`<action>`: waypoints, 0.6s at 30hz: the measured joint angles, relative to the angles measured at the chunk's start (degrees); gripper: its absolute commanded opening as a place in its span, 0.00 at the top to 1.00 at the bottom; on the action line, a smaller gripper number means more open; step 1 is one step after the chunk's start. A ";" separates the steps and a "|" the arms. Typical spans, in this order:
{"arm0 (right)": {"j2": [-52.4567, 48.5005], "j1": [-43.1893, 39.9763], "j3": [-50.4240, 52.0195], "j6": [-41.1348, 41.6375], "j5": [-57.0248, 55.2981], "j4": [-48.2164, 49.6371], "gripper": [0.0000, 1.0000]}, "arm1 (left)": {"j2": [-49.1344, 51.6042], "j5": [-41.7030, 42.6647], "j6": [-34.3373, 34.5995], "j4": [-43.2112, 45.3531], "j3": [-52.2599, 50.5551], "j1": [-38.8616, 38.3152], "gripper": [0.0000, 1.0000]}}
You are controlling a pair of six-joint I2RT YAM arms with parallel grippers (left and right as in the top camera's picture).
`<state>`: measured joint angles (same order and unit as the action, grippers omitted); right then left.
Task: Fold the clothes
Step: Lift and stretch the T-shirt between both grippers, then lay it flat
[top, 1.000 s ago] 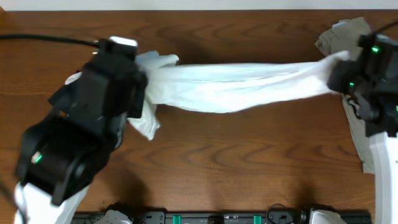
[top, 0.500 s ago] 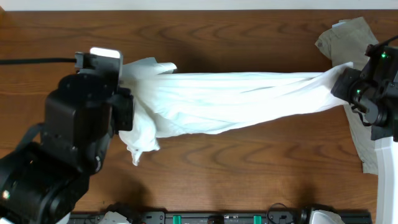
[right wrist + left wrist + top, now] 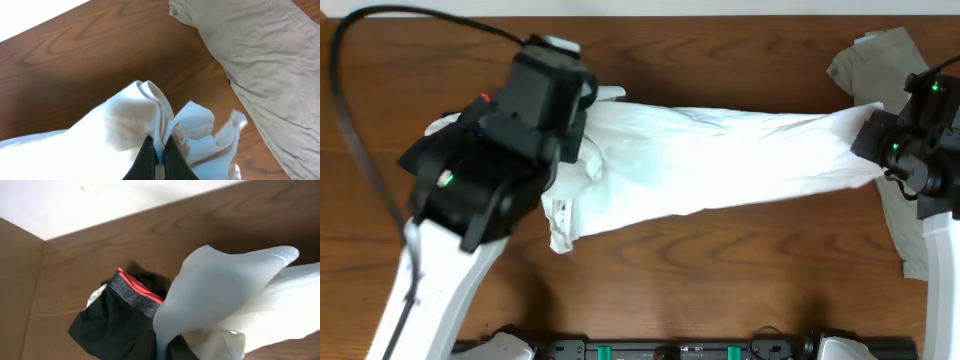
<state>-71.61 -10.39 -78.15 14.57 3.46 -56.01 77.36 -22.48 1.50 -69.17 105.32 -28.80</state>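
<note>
The white T-shirt (image 3: 720, 160) hangs stretched across the table between both arms. My left gripper (image 3: 162, 344) is shut on its bunched left end, where a loose flap (image 3: 565, 225) droops toward the front. My right gripper (image 3: 159, 146) is shut on a folded edge of the shirt (image 3: 150, 107) at the right end. In the left wrist view, a black garment (image 3: 107, 325) with a red-edged grey waistband (image 3: 135, 293) lies on the wood behind the shirt. The left arm (image 3: 500, 150) hides it from overhead. A khaki-grey garment (image 3: 880, 60) lies at the back right, beside the right arm (image 3: 920, 150).
A black cable (image 3: 350, 130) loops over the table's left side. A black rail (image 3: 670, 350) runs along the front edge. The khaki garment (image 3: 260, 65) stretches down the right edge. A brown panel (image 3: 17, 280) stands at the table's left end.
The left arm has swung toward the back and a little right, carrying its end of the shirt. The shirt now spreads wider. The right arm has barely moved.
</note>
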 measured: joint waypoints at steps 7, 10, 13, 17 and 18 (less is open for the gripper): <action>8.83 0.00 -0.79 -0.59 0.83 -3.41 0.98 | -15.50 2.75 0.02 -2.67 0.09 -4.28 0.94; 14.12 0.00 -2.40 -0.59 0.87 -5.31 0.99 | -22.08 5.90 0.04 -3.82 0.44 -5.29 0.94; 18.53 0.00 -3.54 -0.48 0.92 -7.19 0.99 | -26.86 7.98 0.42 -4.46 0.87 -5.44 0.94; 21.40 0.00 -3.93 0.59 0.76 -9.27 0.98 | -28.20 8.61 0.68 -4.44 1.22 -5.44 0.94; 21.33 0.00 -3.93 0.83 0.74 -9.42 0.98 | -27.80 8.50 0.70 -4.33 1.22 -5.44 0.94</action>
<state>-50.28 -10.39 -82.08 15.40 4.21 -65.43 49.56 -13.98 2.20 -73.49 106.54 -34.24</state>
